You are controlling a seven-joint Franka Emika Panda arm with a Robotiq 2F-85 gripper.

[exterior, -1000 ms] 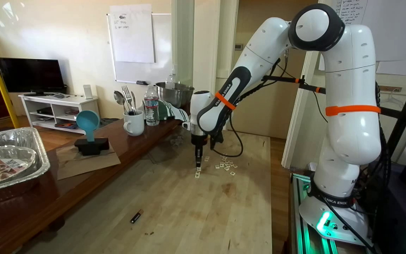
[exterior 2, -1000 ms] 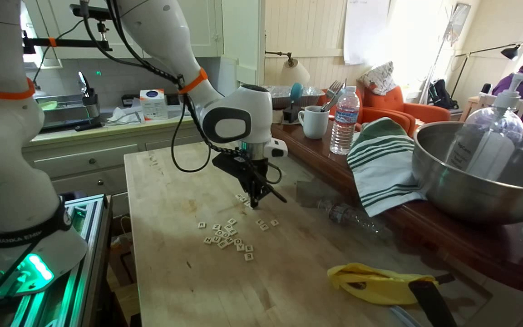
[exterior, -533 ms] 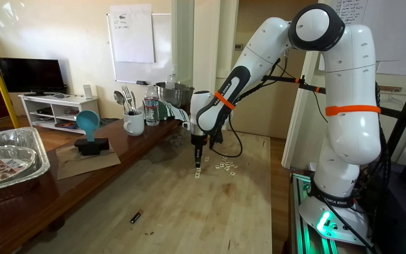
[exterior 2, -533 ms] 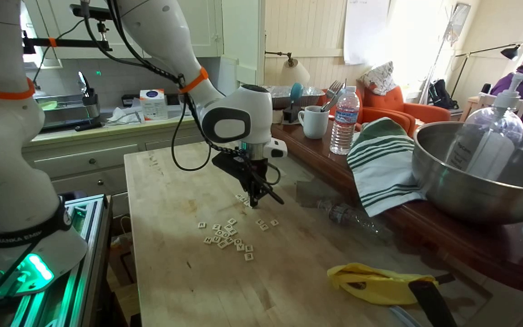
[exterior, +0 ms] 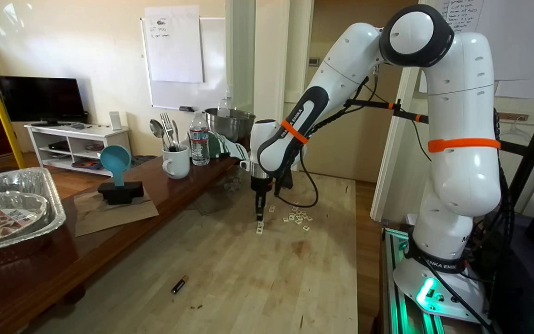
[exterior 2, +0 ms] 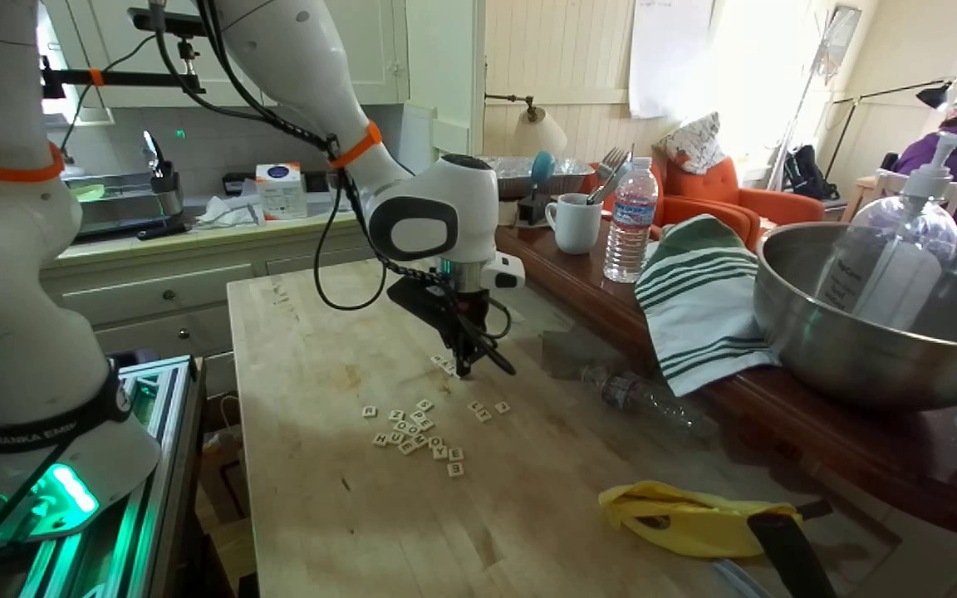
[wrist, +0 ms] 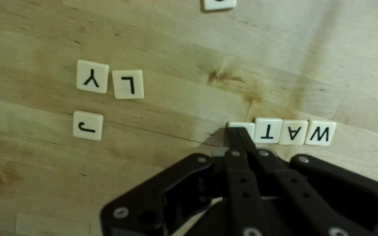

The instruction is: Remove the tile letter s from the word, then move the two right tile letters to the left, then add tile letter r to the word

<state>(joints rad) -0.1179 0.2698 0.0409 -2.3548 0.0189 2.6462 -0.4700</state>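
In wrist view, at nine o'clock on the word [wrist: 284,131], last tile [wrist: 249,127] is being slid toward T [wrist: 267,130] by closed jaws; leftward shift is seemingly being completed.

Glare bleaches the far wall [exterior 2: 753,75] in an exterior view, the base light [exterior: 426,291] glows green in both exterior views, and in the wrist view the dark, slightly soft gripper [wrist: 238,129] shadows the table [wrist: 176,111].
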